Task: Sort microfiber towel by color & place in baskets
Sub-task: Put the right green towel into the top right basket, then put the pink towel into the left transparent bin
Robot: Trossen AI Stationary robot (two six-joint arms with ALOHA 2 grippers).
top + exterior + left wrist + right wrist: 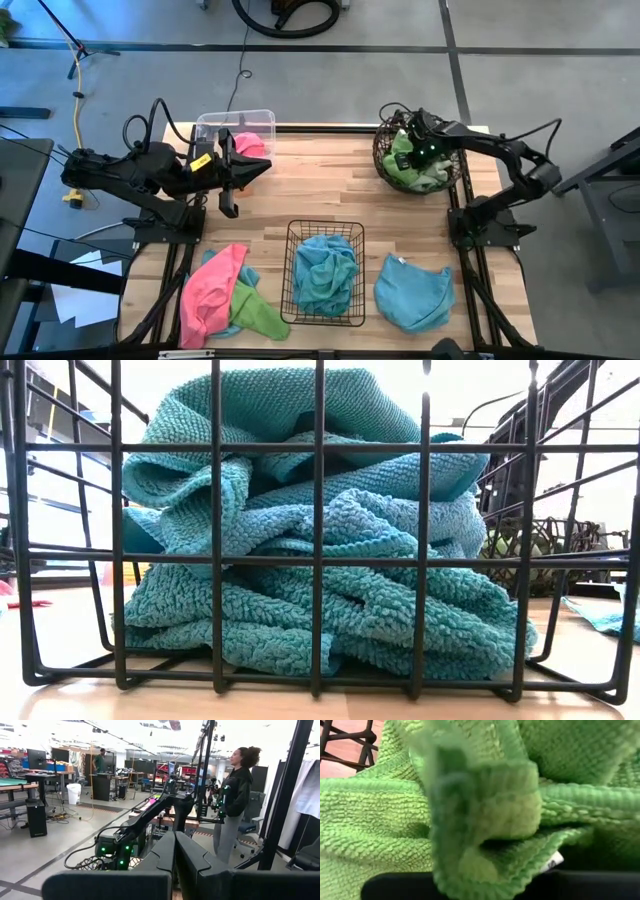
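Observation:
My right gripper [408, 152] is down in the round dark wire basket [385, 170] at the table's far right, shut on a lime green towel [485, 820] that fills its wrist view and hides the fingers. My left gripper [264, 167] [175, 840] is shut and holds nothing. It hovers beside the clear tub [215, 128], where a pink towel [249, 144] lies. Blue towels [325, 270] [320, 560] are piled in the black grid basket [292, 300]. On the near left lie a pink towel [210, 290], a green towel [256, 312] and a blue one [247, 274]. Another blue towel [413, 290] lies on the near right. My right gripper holds a bunched fold of the green towel [470, 795] from above, over the round basket. The cloth covers the fingers, so how far back it reaches cannot be seen. The towel below the fold [370, 820] lies slack on the green cloth in the basket.
Bare wood lies in the table's middle, between the tub and the round basket. The black basket's grid [318, 460] crosses the low view. A person [235, 805] stands in the room beyond the right arm [150, 820].

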